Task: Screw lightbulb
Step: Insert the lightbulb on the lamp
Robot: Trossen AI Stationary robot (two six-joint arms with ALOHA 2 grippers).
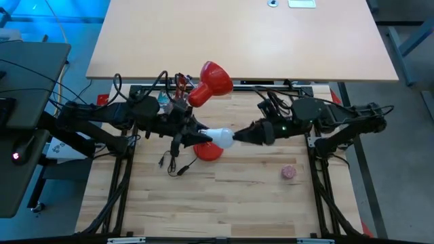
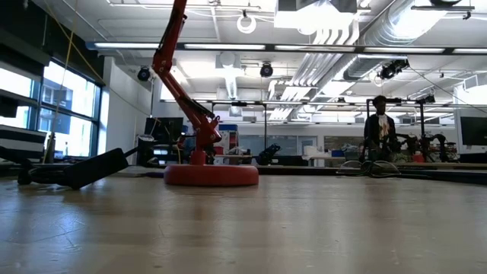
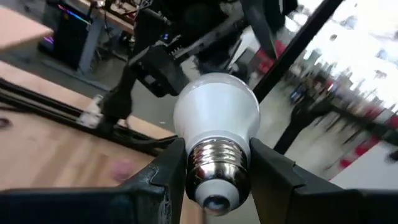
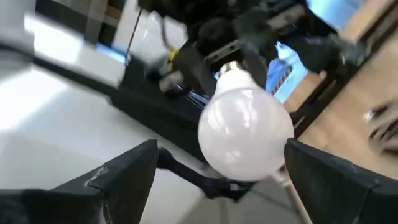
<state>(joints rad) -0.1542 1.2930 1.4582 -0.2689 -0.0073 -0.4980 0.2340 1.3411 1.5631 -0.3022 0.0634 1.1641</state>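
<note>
1. Mid-handover: lightbulb [image 1: 220,137] held in the air above the middle of the worktop [image 1: 258,203], over the red lamp's base [image 1: 207,151].
2. Left gripper [image 3: 217,171] clamped on the bulb's screw base.
3. Right gripper [image 4: 245,165] spread wide around the glass dome, seemingly not gripping.
4. Probably next: closing right on the dome, freeing left, then aiming threads at the lamp shade [image 1: 214,80] near the far edge.

lamp shade [image 2: 176,15] cut off at top; person [image 2: 378,125] too small.

Bright ceiling lights [image 2: 304,15] glare overhead — wrist backgrounds blurred (motion-smeared).
</note>
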